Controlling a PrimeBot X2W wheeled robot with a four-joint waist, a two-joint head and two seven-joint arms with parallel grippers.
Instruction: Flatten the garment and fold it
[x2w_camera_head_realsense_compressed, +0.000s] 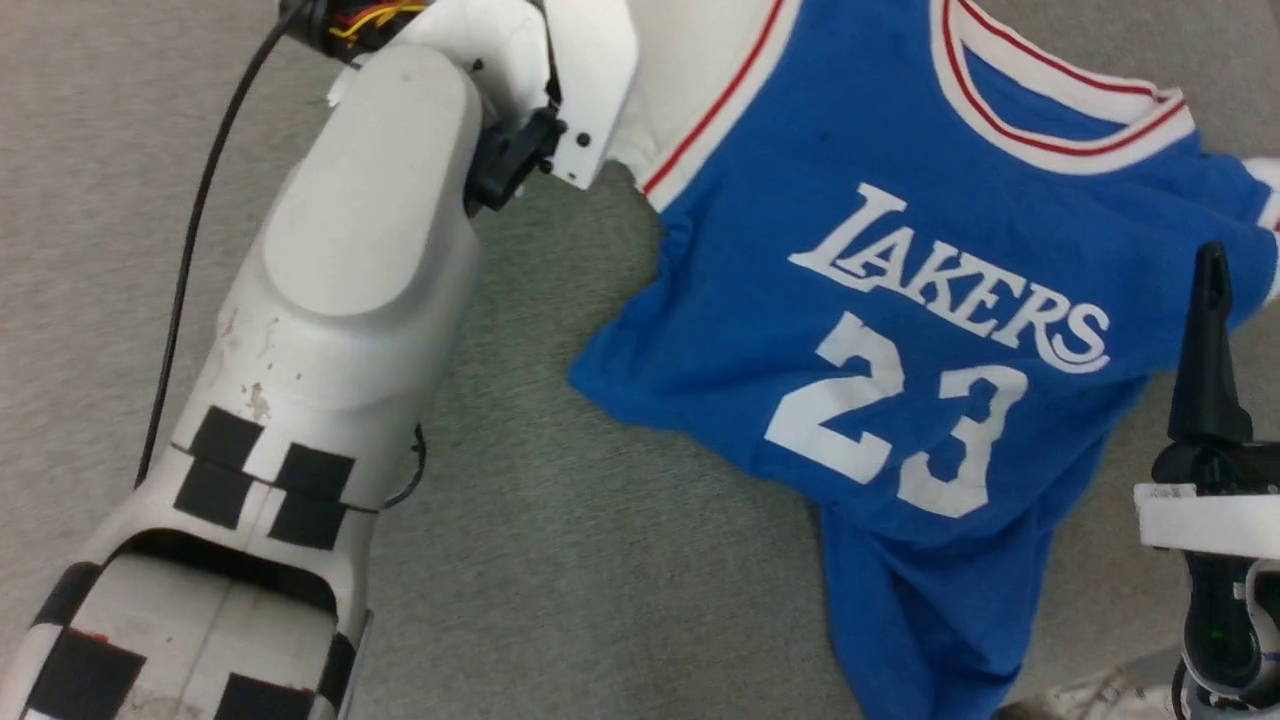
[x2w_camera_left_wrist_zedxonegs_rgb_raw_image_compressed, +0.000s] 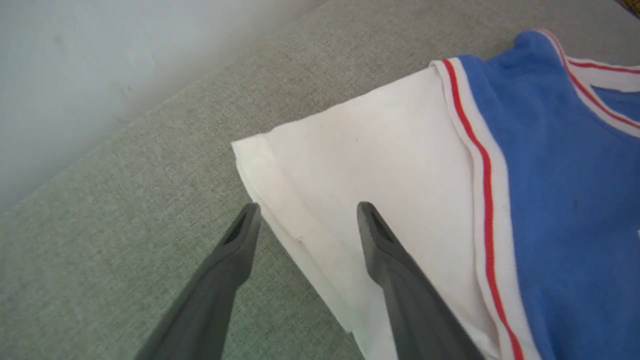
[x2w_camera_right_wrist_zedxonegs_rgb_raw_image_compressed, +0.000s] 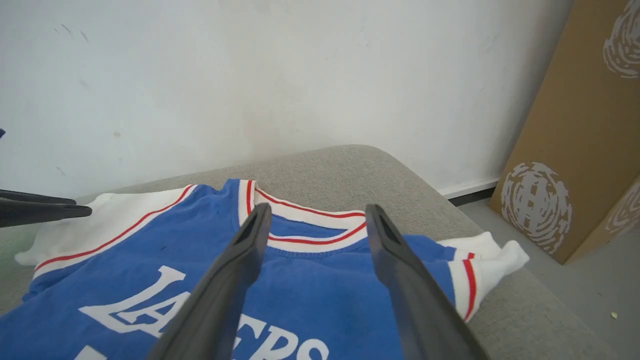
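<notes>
Now | grey fabric surface (x2w_camera_head_realsense_compressed: 600, 560) w/ garment (x2w_camera_head_realsense_compressed: 760, 330) | white wall (x2w_camera_right_wrist_zedxonegs_rgb_raw_image_compressed: 250, 75) | cardboard box (x2w_camera_right_wrist_zedxonegs_rgb_raw_image_compressed: 575, 150)

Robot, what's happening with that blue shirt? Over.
Both grippers open, empty: left gripper over edge of white sleeve, right gripper over the blue front. Garment face up on grey cushion, hem rumpled, unfolded. Cardboard box stands aside.

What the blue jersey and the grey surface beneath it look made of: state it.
Royal-blue jersey with white sleeves: soft matte knit, likely cotton; it creases, collar trim is ribbed. Grey surface: woven upholstery-like fabric, fine visible weave, matte.
</notes>
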